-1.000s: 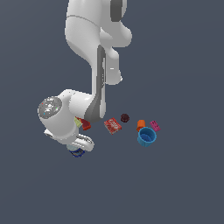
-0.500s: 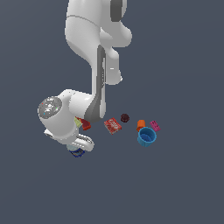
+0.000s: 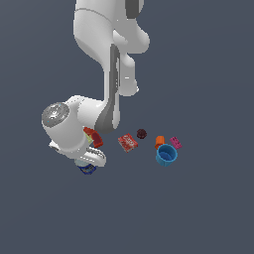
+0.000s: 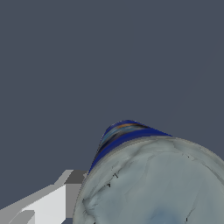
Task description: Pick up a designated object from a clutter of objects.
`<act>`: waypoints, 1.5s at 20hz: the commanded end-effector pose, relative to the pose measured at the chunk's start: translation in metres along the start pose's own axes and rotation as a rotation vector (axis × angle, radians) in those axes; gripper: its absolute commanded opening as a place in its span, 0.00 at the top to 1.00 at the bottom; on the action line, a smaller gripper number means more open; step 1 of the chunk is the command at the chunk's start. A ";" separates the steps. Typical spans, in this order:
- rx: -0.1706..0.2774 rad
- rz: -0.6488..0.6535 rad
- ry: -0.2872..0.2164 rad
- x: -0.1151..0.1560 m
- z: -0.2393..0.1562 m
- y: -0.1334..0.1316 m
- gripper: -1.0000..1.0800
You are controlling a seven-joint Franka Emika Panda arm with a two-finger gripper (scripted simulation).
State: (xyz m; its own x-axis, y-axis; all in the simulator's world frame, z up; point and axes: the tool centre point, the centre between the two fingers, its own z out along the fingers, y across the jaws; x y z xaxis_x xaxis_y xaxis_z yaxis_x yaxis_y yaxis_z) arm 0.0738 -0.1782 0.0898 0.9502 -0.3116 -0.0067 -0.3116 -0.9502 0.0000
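The gripper (image 3: 88, 163) sits low at the exterior view's left, right over the dark-blue can (image 3: 88, 169), whose silvery-grey top (image 4: 157, 183) fills the wrist view beside one white finger (image 4: 48, 205); whether the jaws are apart or clamped on it I cannot tell. To the right lie a red blocky piece (image 3: 93, 137), a red flat packet (image 3: 128, 143), a dark maroon ball (image 3: 142, 133), an orange piece (image 3: 159, 141), a light-blue cup (image 3: 166, 155) and a pink tile (image 3: 176, 143).

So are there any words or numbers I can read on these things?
No text can be read.
Dark-blue cylindrical can with a silvery-grey top: orange and white label marks, too blurred to read.
Red flat packet: pale marks, too small to read.
Pink tile: dark specks, too small to read.
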 end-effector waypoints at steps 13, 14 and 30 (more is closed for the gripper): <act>0.002 0.001 0.005 -0.050 -0.097 0.020 1.00; 0.002 0.001 0.005 -0.055 -0.105 0.022 1.00; 0.001 0.002 0.006 -0.132 -0.254 0.055 1.00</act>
State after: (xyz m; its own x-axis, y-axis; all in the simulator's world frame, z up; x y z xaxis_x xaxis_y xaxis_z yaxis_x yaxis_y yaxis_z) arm -0.0590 -0.1889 0.3275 0.9498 -0.3129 -0.0045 -0.3129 -0.9498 -0.0013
